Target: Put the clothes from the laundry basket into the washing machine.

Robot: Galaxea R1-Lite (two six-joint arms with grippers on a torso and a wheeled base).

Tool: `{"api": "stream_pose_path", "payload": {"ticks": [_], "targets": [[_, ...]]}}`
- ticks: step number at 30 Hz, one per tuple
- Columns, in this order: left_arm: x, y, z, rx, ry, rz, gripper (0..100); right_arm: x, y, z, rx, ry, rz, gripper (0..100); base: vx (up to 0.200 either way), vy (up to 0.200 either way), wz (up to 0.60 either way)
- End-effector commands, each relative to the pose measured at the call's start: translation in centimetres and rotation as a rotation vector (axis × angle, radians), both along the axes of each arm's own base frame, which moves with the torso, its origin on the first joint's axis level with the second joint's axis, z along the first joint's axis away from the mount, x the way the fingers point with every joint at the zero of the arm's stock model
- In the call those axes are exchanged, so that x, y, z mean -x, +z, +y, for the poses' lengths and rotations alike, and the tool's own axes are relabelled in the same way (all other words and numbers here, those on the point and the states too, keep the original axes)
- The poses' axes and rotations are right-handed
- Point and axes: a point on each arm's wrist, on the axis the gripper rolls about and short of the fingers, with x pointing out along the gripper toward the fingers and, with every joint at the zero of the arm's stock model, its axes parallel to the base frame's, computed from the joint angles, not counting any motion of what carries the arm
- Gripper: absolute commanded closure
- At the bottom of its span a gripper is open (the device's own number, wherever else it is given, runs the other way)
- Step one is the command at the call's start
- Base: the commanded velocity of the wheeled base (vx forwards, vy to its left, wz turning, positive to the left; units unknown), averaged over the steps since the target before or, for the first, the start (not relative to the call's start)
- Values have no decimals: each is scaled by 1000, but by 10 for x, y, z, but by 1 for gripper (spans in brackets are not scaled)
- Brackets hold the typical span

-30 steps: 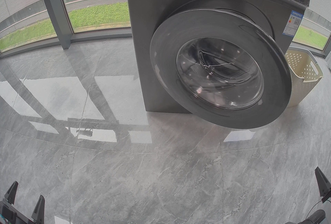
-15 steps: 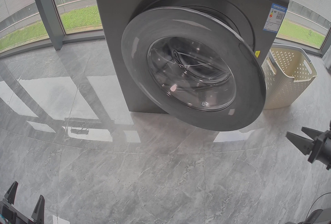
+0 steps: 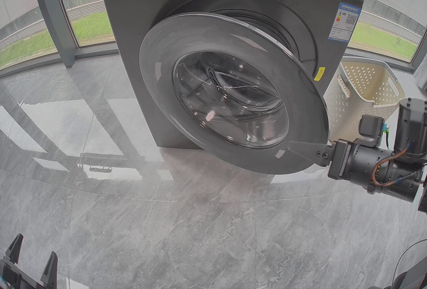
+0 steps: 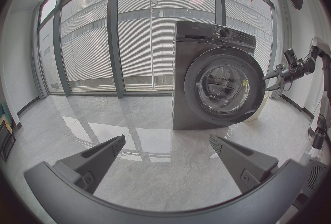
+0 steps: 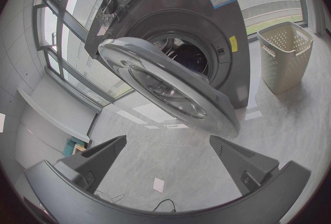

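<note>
Right gripper (image 3: pixel 307 152) spread wide, empty, just beside the right edge of the half-open door (image 3: pixel 178 49); left gripper (image 4: pixel 167 138) open, empty, near left. Basket (image 3: pixel 356 109) right of washing machine (image 3: pixel 133 27); no clothes seen inside; dark garment (image 5: pixel 188 57) already in machine. Clothes likely soft, light; pinch a raised fold.

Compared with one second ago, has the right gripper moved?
Yes. Against the washing machine door, the right gripper has come in from the right and slightly down; its tips are now beside the door's lower right rim.

Laundry room: washing machine (image 3: pixel 231 94), laundry basket (image 3: pixel 365 96)
</note>
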Motion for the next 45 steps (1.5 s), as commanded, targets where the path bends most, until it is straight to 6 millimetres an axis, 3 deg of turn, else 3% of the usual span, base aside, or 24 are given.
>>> {"api": "stream_pose_path", "payload": {"ticks": [1,7,14,20,28,41,45], "targets": [[-1,-5,0,1,1,7,0,-27,-9,17,9,-21,8,0,0,-200,0],[0,-5,0,1,-1,6,0,-44,1,12,-16,-91,-63,0,167,-200,0],[-1,-5,0,-3,-2,7,0,-65,20,-13,-20,-203,-137,0,114,-114,0],[-1,-5,0,-3,-2,7,0,-60,18,-10,-18,-189,-131,0,0,0,0],[-1,-5,0,-1,3,9,0,-30,5,11,0,-54,-94,0,0,0,0],[-1,-5,0,-1,1,9,0,-39,15,17,-70,-66,-201,0,0,185,0],[-1,-5,0,-1,1,7,0,-40,17,19,-80,-62,-215,0,0,0,0]]}}
